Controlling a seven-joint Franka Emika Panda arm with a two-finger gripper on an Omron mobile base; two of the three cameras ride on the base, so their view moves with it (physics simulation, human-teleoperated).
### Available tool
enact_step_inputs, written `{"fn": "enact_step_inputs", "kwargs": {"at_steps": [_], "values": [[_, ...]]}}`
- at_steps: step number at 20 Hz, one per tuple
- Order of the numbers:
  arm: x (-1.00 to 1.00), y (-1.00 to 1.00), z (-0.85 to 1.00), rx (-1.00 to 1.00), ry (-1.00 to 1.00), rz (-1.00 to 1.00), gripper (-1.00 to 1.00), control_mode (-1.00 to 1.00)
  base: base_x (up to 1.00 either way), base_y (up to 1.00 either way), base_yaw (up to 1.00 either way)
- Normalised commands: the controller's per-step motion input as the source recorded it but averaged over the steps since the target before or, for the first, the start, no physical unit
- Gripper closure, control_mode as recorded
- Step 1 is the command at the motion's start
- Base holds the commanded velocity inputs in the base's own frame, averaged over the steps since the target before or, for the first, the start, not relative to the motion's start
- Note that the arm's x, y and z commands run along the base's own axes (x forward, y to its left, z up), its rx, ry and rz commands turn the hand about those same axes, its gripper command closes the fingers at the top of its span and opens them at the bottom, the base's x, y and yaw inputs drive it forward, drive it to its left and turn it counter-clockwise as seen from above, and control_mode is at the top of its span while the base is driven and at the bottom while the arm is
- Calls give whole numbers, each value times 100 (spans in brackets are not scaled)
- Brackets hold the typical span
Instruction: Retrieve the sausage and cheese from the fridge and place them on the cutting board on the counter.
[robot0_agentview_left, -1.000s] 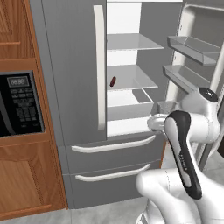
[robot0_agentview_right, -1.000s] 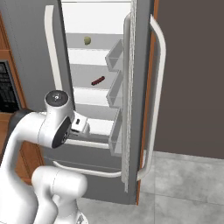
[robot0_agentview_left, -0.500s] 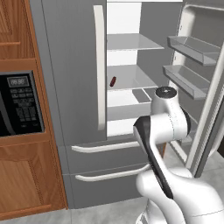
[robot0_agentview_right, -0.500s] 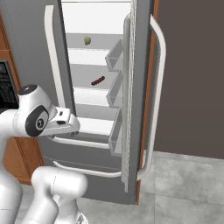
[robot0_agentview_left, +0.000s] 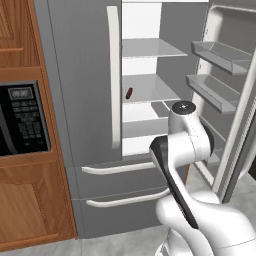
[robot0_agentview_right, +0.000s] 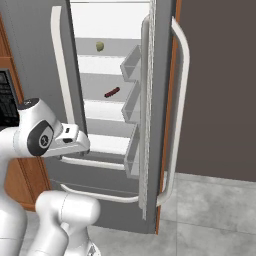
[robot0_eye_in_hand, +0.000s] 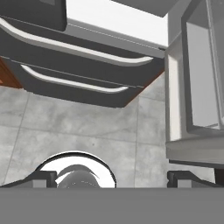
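The grey fridge (robot0_agentview_left: 85, 75) stands with its right door swung open. On a middle white shelf lies the dark red-brown sausage (robot0_agentview_left: 129, 93) (robot0_agentview_right: 112, 92). One shelf higher, toward the back, sits the small pale cheese (robot0_agentview_right: 100, 46). My arm is folded in front of the fridge's lower part, well below both foods. My gripper (robot0_eye_in_hand: 113, 178) points down at the tiled floor by the fridge drawers; its fingertips (robot0_eye_in_hand: 43, 177) are spread wide, open, with nothing between them. The cutting board and the counter are out of view.
The open door (robot0_agentview_right: 160, 100) with its shelf bins (robot0_agentview_left: 220, 55) stands to the right of the arm. Two drawers with white bars (robot0_agentview_left: 125, 167) sit under the shelves. A black microwave (robot0_agentview_left: 22, 120) is built into the wooden cabinet on the left.
The arm has swung left and folded back, pulling the hand leftward and away from the fridge shelves. The jaws stay open and the foods have not moved.
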Motion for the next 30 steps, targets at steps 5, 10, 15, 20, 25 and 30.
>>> {"fn": "enact_step_inputs", "kwargs": {"at_steps": [5,10,15,20,25,30], "values": [[0,0,0,0,0,0,-100,-100,0,0,0],[0,0,0,0,0,0,-100,-100,0,0,0],[0,0,0,0,0,0,-100,-100,0,0,0],[0,0,0,0,0,0,-100,-100,0,0,0],[0,0,0,0,0,0,-100,100,0,0,0],[0,0,0,0,0,0,-100,100,0,0,0]]}}
